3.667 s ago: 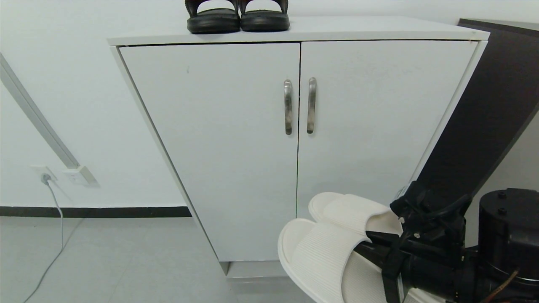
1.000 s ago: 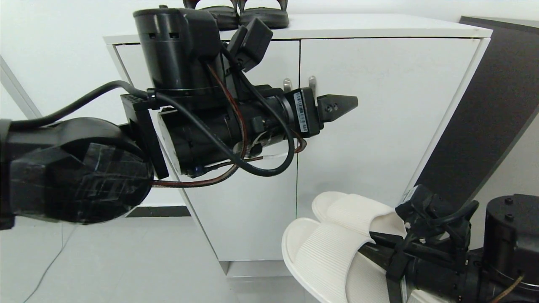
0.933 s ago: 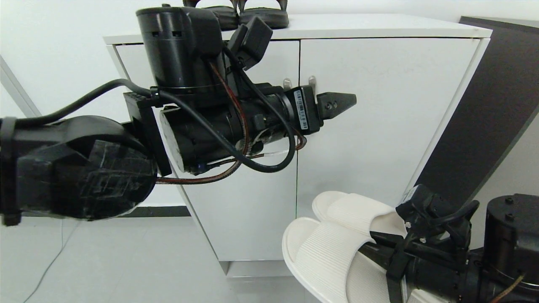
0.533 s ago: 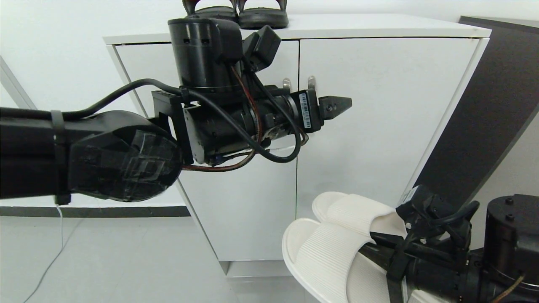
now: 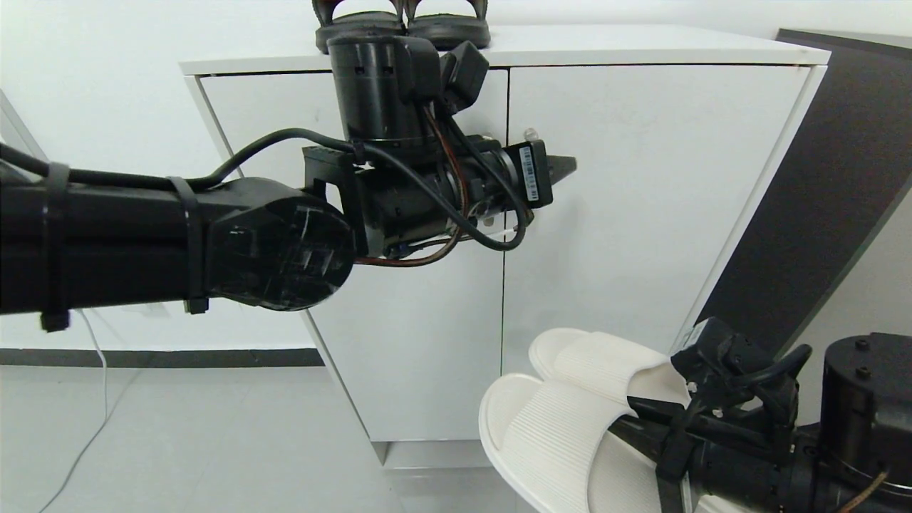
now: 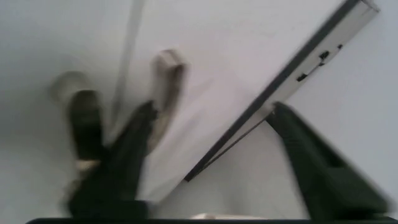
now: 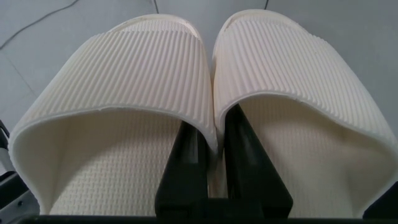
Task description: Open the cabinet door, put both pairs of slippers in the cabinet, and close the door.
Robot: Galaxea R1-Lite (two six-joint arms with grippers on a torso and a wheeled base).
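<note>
The white cabinet [image 5: 641,178] stands with both doors shut. A pair of black slippers [image 5: 402,25] rests on its top. My left gripper [image 5: 563,167] is at the height of the metal handles [image 5: 529,134], close in front of the seam between the doors. In the left wrist view the left gripper [image 6: 214,109] is open, one finger [image 6: 124,162] next to a handle [image 6: 166,78]. My right gripper [image 5: 630,417] hangs low in front of the right door, shut on the pair of white slippers [image 5: 563,420]. Its fingers [image 7: 186,168] pinch the two adjoining straps of the white slippers [image 7: 124,74].
A dark panel [image 5: 819,178] leans beside the cabinet on the right. On the left, a cable [image 5: 100,370] runs down the wall to the grey floor [image 5: 178,442], which lies open in front of the cabinet.
The left arm has come in from the left and risen in front of the cabinet. Over the last second its gripper has drawn closer to the door handles. The right arm holds still with the white slippers.
</note>
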